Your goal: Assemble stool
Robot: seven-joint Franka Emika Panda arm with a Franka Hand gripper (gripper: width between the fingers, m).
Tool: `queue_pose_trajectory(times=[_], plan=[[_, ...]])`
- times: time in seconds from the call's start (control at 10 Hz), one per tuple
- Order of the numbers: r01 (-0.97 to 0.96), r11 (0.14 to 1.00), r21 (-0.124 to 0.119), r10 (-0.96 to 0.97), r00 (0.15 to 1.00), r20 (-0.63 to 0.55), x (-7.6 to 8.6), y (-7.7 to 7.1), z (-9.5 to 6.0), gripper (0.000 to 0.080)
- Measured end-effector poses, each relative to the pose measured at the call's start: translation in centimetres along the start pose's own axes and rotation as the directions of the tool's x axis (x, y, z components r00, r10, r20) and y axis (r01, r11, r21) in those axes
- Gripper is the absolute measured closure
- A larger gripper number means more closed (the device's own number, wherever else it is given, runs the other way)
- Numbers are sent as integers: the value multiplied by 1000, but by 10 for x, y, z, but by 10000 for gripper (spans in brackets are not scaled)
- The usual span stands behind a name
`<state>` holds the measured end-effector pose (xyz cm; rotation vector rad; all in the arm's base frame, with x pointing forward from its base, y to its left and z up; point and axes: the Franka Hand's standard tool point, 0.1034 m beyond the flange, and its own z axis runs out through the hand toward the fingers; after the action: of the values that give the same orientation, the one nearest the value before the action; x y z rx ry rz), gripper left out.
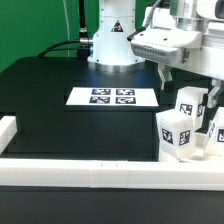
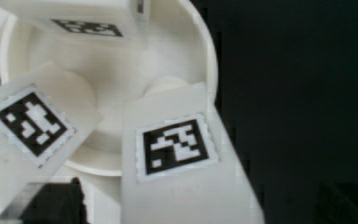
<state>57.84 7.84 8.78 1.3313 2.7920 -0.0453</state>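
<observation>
The white stool parts stand at the exterior view's right. One tagged leg block (image 1: 175, 133) is nearest the front rail, a second (image 1: 191, 101) stands behind it, and a third (image 1: 217, 130) is cut by the frame edge. My gripper (image 1: 188, 84) hangs over the second block with its dark fingers (image 1: 163, 72) either side, apparently open. In the wrist view the round seat (image 2: 114, 75) fills the left half of the frame, with three tagged legs (image 2: 179, 150) (image 2: 30, 122) rising from it. One leg runs between my jaws (image 2: 179, 215), and I see no contact.
The marker board (image 1: 110, 97) lies mid-table. A long white rail (image 1: 90, 176) runs along the front edge and another (image 1: 8, 130) stands at the exterior view's left. The arm's base (image 1: 110, 40) is behind the board, with cables at the back left.
</observation>
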Motion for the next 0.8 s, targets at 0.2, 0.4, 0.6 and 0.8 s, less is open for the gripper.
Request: queue_pose_trajectory(times=[0.2, 0.4, 0.6, 0.8], plan=[[-4, 1000, 1, 4, 1000, 0, -1, -1, 0, 176], [-5, 1000, 4, 5, 1000, -3, -1, -1, 3, 321], [-8, 1000, 1, 8, 1000, -2, -3, 0, 4, 462], [-24, 1000, 0, 24, 1000, -2, -4, 1, 3, 462]])
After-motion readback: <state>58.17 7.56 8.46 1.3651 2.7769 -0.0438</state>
